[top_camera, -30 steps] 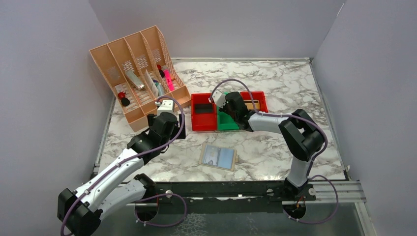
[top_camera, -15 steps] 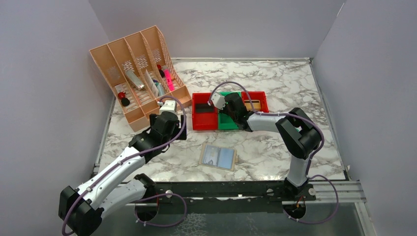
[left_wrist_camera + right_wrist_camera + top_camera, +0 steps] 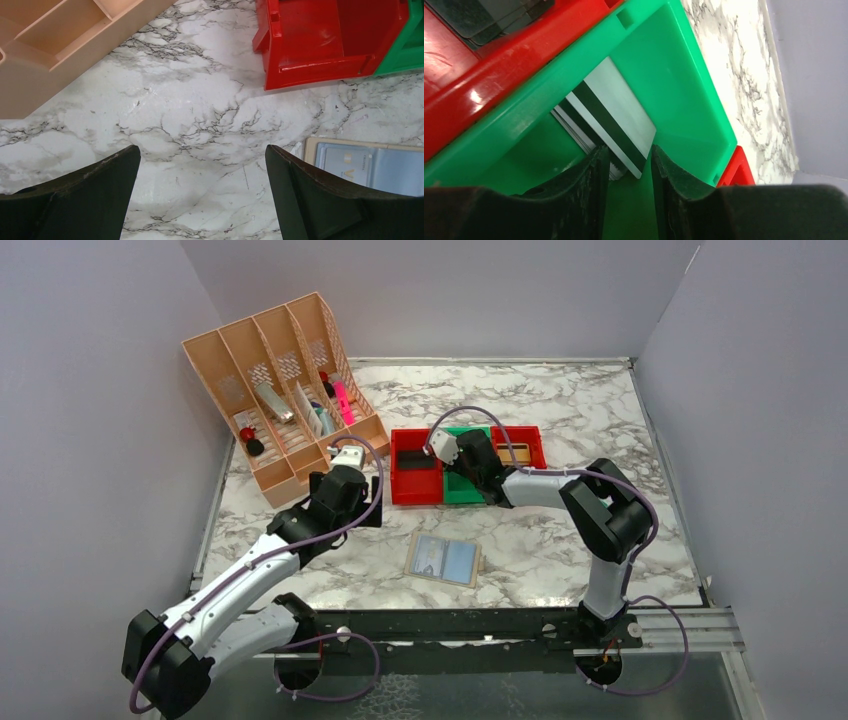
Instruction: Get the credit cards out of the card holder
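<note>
The card holder (image 3: 445,560) lies open and flat on the marble table, tan rim and pale blue-grey panels up. Its left end shows in the left wrist view (image 3: 367,165). My left gripper (image 3: 358,502) is open and empty above bare marble, left of and beyond the holder; it also shows in the left wrist view (image 3: 202,150). My right gripper (image 3: 470,478) reaches into the green bin (image 3: 462,490). In the right wrist view its jaws (image 3: 630,155) are slightly apart. A white card with a black stripe (image 3: 619,117) lies on other cards in the green bin (image 3: 674,75), its corner between the fingertips.
A red bin (image 3: 412,480) stands left of the green one and another red bin (image 3: 522,445) right of it. Dark cards (image 3: 489,20) lie in a red bin. A peach file organiser (image 3: 280,390) with pens stands at the back left. Walls enclose the table.
My left gripper has moved a little lower. My right gripper has shifted slightly down over the green bin. The card holder has not moved.
</note>
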Controlling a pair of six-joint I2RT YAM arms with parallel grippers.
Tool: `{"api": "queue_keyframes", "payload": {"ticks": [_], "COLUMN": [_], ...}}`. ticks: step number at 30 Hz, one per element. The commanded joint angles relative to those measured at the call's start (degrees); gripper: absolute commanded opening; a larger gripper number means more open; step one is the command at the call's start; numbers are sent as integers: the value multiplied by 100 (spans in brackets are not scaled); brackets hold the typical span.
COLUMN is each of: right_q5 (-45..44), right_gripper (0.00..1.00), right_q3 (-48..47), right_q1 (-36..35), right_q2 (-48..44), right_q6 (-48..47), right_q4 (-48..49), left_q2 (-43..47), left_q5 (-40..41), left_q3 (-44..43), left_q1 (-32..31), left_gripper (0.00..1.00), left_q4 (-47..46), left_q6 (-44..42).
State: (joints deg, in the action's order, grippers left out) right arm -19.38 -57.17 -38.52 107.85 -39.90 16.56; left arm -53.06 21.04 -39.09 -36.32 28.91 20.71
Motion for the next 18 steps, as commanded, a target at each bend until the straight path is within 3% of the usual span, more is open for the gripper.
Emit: {"api": "queue_keyframes", "payload": {"ticks": [1, 12, 18], "right_q5": [329, 531, 770], "right_gripper": [42, 49, 51], "right_q3": [-112, 88, 466], "right_q1": [3, 6, 30], "right_q2": [-138, -623, -1152], "right_q6": [442, 983, 2609], "right_q4": [-128, 92, 311], "left_q2": [-35, -110, -104], "left_q5": [-136, -195, -206], "left_q3": [-189, -195, -196], "left_q1": [45, 63, 63], "left_gripper": [99, 99, 99], "left_q4": [-22, -17, -13], "left_q6": [-60, -58, -58]}}
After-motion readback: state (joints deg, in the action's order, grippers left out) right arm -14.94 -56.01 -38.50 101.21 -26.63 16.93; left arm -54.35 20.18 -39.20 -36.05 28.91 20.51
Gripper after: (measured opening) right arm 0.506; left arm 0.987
